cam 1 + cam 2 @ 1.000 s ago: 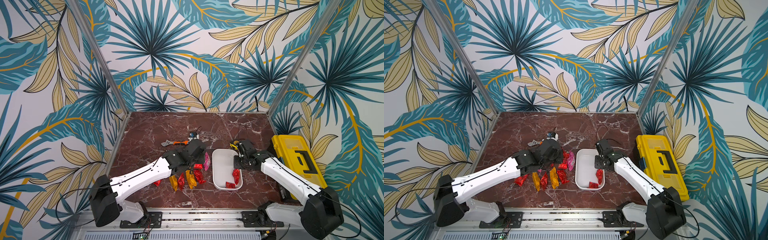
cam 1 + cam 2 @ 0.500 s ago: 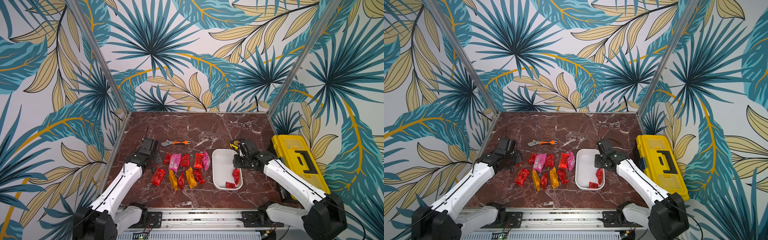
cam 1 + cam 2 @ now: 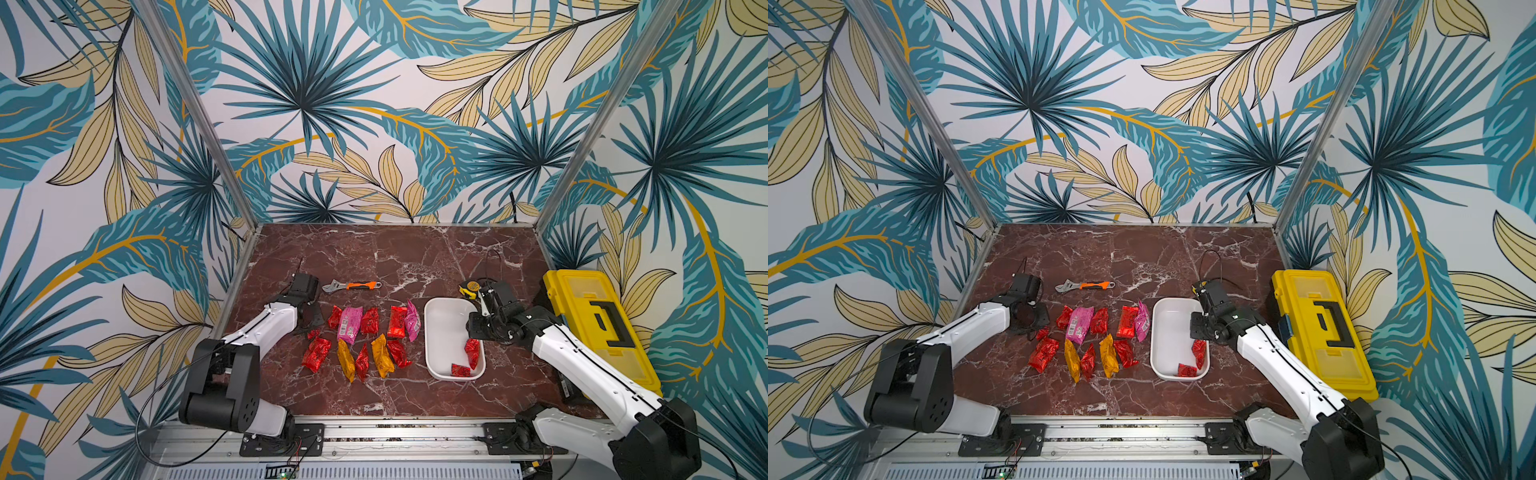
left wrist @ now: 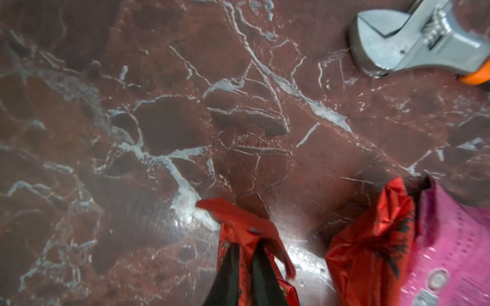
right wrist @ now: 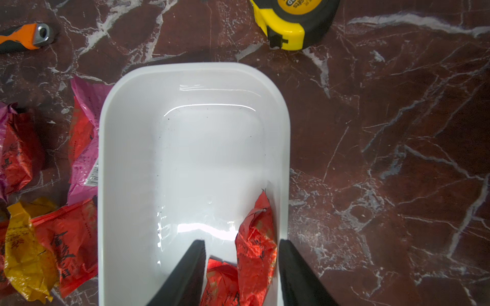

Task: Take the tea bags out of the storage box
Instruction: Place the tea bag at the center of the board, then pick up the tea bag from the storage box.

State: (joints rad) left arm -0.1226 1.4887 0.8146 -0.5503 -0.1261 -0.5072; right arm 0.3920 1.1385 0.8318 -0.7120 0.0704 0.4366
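The white storage box (image 3: 440, 324) (image 5: 185, 145) lies on the marble with two red tea bags (image 3: 472, 352) (image 5: 256, 238) at its near right corner. Several more tea bags (image 3: 365, 336), red, yellow and pink, lie in rows to its left. My right gripper (image 3: 477, 334) (image 5: 242, 242) is open and straddles the box's right wall, one finger inside and one outside, with the upright red bag between them. At the left end of the rows, my left gripper (image 3: 312, 326) (image 4: 245, 247) is low over the table, its fingers close together on a small red tea bag (image 4: 238, 222) (image 3: 1042, 332).
An orange-handled wrench (image 3: 353, 285) (image 4: 413, 45) lies behind the rows. A yellow tape measure (image 3: 469, 287) (image 5: 291, 23) sits just behind the box. The big yellow toolbox (image 3: 598, 324) stands along the right edge, beside my right arm.
My left arm has drawn back from beside the box, across the rows, to their left end and come down there with a red bag. My right arm has hardly moved.
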